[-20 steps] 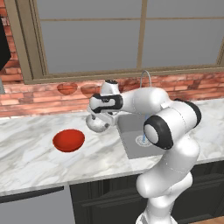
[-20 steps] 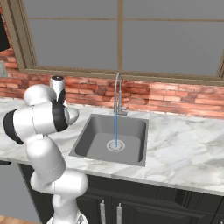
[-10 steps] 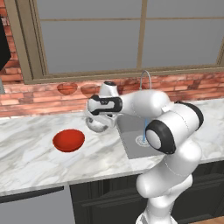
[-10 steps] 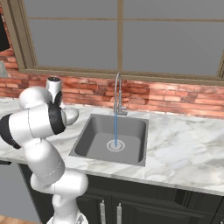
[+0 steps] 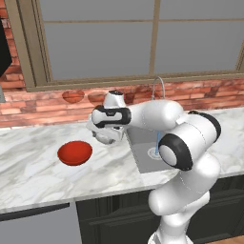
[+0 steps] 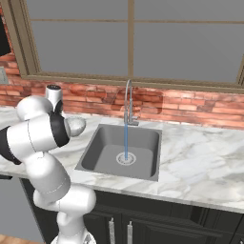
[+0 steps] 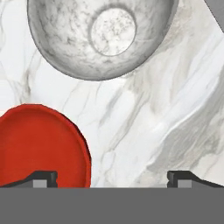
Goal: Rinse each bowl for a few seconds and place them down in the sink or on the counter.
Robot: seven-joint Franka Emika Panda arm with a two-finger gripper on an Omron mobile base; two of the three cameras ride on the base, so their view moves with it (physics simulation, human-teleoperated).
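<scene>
Two bowls sit on the marble counter (image 5: pixel 33 162) left of the sink (image 6: pixel 121 152): red bowl (image 7: pixel 41 146) and speckled white bowl (image 7: pixel 100 37), near each other but apart. Gripper (image 7: pixel 111 178) hovers above them, jaws fully spread, empty. Faucet (image 6: pixel 127 102) runs. Risk: descending between the bowls, a finger may strike the red rim and skid it away.

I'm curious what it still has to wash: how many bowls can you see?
2. The red bowl sits on the counter left of the sink; the speckled white bowl sits beside it, nearer the sink, below the open gripper.
</scene>
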